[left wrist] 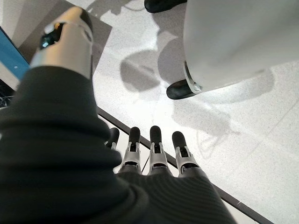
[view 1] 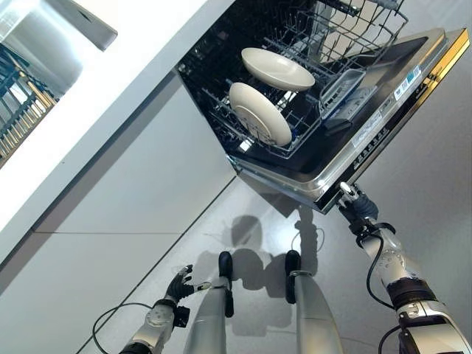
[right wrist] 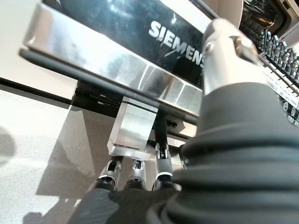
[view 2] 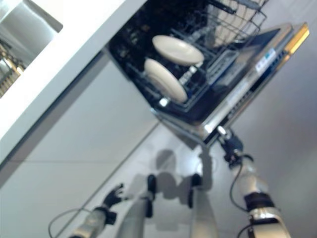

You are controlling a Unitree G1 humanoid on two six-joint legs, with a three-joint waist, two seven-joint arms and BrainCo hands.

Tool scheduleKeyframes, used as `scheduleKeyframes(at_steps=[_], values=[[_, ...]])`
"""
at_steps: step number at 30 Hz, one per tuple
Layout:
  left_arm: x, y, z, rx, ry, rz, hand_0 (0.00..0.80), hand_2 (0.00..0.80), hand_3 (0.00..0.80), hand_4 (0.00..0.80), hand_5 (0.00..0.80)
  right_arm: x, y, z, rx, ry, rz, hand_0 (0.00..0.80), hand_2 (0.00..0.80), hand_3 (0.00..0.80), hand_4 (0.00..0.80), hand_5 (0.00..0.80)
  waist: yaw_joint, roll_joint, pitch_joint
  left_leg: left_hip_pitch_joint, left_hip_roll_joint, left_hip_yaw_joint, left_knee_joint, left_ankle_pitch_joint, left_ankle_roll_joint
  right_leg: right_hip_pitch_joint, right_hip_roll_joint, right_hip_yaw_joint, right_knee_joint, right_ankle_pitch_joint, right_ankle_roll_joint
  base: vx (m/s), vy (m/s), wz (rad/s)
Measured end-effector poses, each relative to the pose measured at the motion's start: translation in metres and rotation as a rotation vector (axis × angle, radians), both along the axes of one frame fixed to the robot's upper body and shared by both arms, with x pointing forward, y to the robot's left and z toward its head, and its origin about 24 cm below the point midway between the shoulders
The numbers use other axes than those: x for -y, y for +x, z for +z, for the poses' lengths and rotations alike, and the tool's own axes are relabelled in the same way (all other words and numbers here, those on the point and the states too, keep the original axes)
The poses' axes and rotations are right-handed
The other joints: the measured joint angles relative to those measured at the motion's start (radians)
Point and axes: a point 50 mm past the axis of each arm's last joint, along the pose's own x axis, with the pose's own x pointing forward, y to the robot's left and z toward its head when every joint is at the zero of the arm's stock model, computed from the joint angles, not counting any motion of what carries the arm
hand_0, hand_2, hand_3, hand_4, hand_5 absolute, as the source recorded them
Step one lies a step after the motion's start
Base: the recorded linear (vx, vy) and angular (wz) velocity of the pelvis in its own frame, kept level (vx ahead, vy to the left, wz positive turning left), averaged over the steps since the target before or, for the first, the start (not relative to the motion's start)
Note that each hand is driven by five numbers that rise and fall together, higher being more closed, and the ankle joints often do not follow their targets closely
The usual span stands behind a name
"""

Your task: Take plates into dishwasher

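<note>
I see the white counter [view 1: 110, 96] above the open dishwasher door [view 1: 383, 118]. Two cream plates [view 1: 259, 112] stand in the lower rack [view 1: 243, 140]. My right hand [view 1: 354, 203] reaches under the door's edge, fingers straight against it, holding nothing. My left hand [view 1: 179, 284] hangs low, fingers relaxed, empty.

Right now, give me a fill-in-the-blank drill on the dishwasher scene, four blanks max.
1. The number of round cream plates standing in the lower wire rack is ____.
2. The black dishwasher door with its steel edge hangs ____.
3. The robot hand under the door's edge is the ____ robot hand.
4. The left robot hand hangs over the pale floor and holds ____.

Missing words: two; open; right; nothing
</note>
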Motion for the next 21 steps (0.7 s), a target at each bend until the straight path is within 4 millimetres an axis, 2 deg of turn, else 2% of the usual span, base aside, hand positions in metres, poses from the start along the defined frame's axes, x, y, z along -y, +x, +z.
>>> scheduleKeyframes(at_steps=[2, 8, 21], values=[[0.002, 0.000, 0.000, 0.000, -0.004, -0.005, 0.000, 0.000, 0.000, 0.000, 0.000, 0.000, 0.000, 0.000, -0.001, -0.001, 0.000, 0.000, 0.000, 0.000, 0.000, 0.000, 0.000, 0.004, 0.000, 0.002, -0.001, 0.000, -0.010, 0.006, 0.006, 0.003, -0.001, -0.002, -0.010, 0.004, 0.002, 0.019, 0.075, 0.03], [0.005, -0.001, -0.001, -0.005, -0.005, -0.016, 0.000, 0.000, 0.000, 0.000, 0.000, 0.001, 0.000, 0.000, -0.007, -0.006, -0.004, 0.000, 0.000, 0.000, 0.000, 0.000, -0.002, 0.007, 0.000, 0.016, -0.003, -0.002, -0.039, 0.021, -0.004, 0.015, -0.006, -0.010, -0.024, 0.009, 0.005, 0.042, 0.068, 0.02], [0.003, -0.013, -0.012, -0.068, -0.006, -0.008, 0.000, 0.000, 0.000, 0.000, 0.000, 0.007, -0.008, -0.015, -0.084, -0.037, -0.040, 0.000, 0.000, 0.000, 0.000, 0.000, 0.011, 0.013, 0.002, 0.096, 0.018, -0.028, -0.110, 0.039, -0.009, 0.132, 0.004, -0.073, -0.132, 0.037, 0.008, 0.071, 0.015, 0.04]])
